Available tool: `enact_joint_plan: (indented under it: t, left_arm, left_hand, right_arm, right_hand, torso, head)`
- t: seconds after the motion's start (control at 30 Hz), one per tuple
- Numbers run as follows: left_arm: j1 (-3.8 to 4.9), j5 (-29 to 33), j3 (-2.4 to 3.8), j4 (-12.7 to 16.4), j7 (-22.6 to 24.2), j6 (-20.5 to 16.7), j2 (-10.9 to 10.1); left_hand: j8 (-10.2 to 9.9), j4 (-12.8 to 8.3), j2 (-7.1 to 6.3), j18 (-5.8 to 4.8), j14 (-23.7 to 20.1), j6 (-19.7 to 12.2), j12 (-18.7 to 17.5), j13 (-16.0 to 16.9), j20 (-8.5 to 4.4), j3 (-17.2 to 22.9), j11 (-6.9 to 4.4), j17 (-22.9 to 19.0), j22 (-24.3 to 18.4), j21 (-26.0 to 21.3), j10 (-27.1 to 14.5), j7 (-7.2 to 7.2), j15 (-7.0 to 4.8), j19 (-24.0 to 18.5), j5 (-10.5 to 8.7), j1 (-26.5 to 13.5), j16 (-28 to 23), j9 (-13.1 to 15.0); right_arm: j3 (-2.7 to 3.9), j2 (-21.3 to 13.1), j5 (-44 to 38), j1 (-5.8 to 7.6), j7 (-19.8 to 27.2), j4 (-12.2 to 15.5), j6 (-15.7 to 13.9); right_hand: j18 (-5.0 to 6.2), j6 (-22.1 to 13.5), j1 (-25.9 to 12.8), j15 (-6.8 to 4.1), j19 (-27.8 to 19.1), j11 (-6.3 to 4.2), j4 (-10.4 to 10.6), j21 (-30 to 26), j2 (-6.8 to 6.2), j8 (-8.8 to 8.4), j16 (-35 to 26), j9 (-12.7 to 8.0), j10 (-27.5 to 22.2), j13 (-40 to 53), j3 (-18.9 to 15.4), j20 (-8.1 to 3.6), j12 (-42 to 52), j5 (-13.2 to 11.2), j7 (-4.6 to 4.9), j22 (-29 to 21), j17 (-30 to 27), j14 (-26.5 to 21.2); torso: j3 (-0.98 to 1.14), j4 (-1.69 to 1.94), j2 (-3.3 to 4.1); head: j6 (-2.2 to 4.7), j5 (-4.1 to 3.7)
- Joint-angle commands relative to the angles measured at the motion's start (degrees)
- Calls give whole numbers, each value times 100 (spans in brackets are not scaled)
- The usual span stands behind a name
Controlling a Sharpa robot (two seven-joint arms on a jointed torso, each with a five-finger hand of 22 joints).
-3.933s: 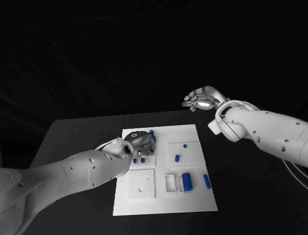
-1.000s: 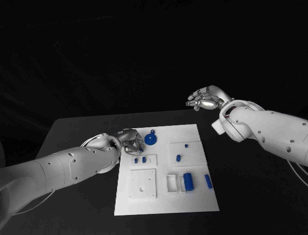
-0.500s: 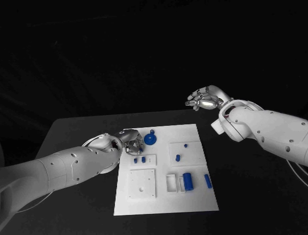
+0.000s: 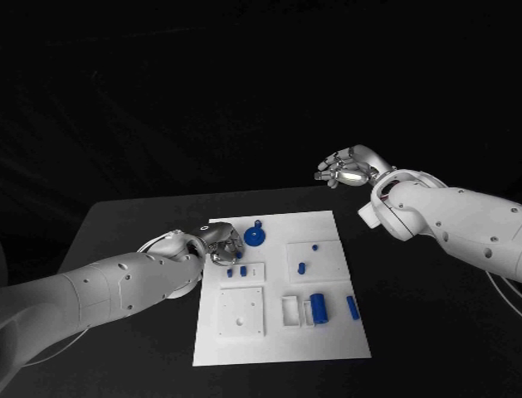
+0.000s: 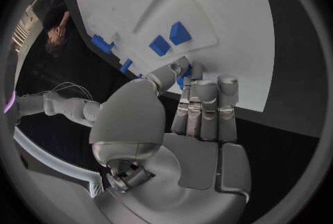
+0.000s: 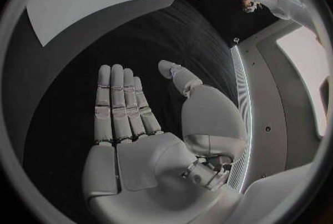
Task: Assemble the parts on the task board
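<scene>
L hand [image 4: 219, 241] sits at the task board's [image 4: 333, 332] left edge, near the far end, fingers curled together w/ tips down on the board; a bit of blue shows at the fingertips [image 5: 188, 75] in the wrist view, but can't tell if it's pinched. Just beside it lies a round blue part [image 4: 255, 236] on the board. Two small blue parts [image 5: 168, 39] stand next to the hand. R hand [image 4: 347, 169] hangs in the air past the table's far edge, well apart from the board, part open, fingers together and slightly bent, holding nothing. Nearer the robot: a blue cylinder [image 4: 318, 307] beside a white bracket [image 4: 290, 310], and a slim blue bar [image 4: 352, 307].
</scene>
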Motion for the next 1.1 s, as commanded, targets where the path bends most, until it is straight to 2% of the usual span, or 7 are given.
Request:
enact_joint_plan:
  t: [0.03,0.23,0.53,0.73,0.83,0.97,1.1]
  left_arm:
    - [-12,263,-3,7,144,-121,-12]
    - [-12,298,-3,-7,97,-124,-35]
    - [-12,321,1,-79,63,-172,-104]
    - [-8,486,13,-52,55,-171,-270]
    - [-1,869,83,10,145,-184,-400]
    - [9,1657,320,109,390,-194,-547]
    - [115,3504,431,291,708,-30,-737]
  left_hand:
    - [-54,-4,-157,564,-44,-142,-80,-34,33,-47,36,3,82,-23,-174,8,57,-49,-32,-28,-28,-38]
    - [-212,-30,-361,629,-130,-545,-113,-100,149,-94,148,5,82,-38,-450,19,169,-88,-43,18,-20,-139]
    - [-226,13,-427,677,-168,-707,-112,-135,203,-114,198,5,82,-40,-596,36,218,-107,-41,55,1,-178]
    - [-195,14,-444,695,-183,-712,-105,-147,223,-101,214,2,81,-43,-646,30,235,-117,-27,106,8,-179]
    - [-164,15,-405,705,-185,-687,-90,-145,229,-69,214,1,81,-44,-641,52,235,-120,-12,158,14,-174]
    - [-85,52,-324,710,-181,-597,-50,-127,231,-52,198,-4,84,-33,-574,100,220,-114,8,164,23,-155]
    - [27,169,-221,695,-218,-461,17,-92,228,-102,158,-49,73,-56,-441,133,187,-143,7,5,-47,-128]
  right_arm:
    - [2,-5,-7,-1,31,8,70]
    - [2,-12,-7,-1,24,4,76]
    - [1,-48,-20,-45,-16,-14,223]
    - [0,-183,-218,-180,-105,89,662]
    - [0,-256,-526,-250,-119,181,859]
    - [-2,-323,-1026,-346,-167,292,1063]
    - [-12,-374,-1891,-460,-230,425,1142]
  right_hand:
    - [88,1,7,1,31,-8,23,-21,57,32,-26,-7,35,-10,-10,21,24,20,34,10,5,53]
    - [88,0,8,1,30,-8,22,-22,55,31,-27,-7,34,-12,-10,21,24,19,34,11,6,53]
    - [88,-6,30,3,25,-6,3,-29,56,30,-33,-12,25,-21,-4,19,23,11,35,14,8,48]
    - [88,56,193,-8,79,-15,-120,-28,141,72,-31,-8,53,-53,59,3,26,-93,10,31,26,87]
    - [88,130,416,-96,322,-4,-124,50,141,114,58,-6,98,-147,329,-67,-134,-503,-17,42,69,314]
    - [88,231,604,-414,1051,-52,-103,399,111,171,357,0,394,-290,617,-360,-487,-776,-52,137,220,964]
    - [88,345,683,-640,1785,-221,-172,857,136,238,756,17,895,-344,748,-715,-917,-918,-105,341,549,1619]
  torso:
    - [2,3,0]
    - [1,-2,3]
    - [-7,0,-1]
    - [-5,-4,-6]
    - [-3,-11,-7]
    - [-2,-14,-10]
    - [-4,-7,-17]
  head:
    - [8,-9]
    - [19,-5]
    - [30,-14]
    - [59,-11]
    - [79,-2]
    - [119,-14]
    - [186,-114]
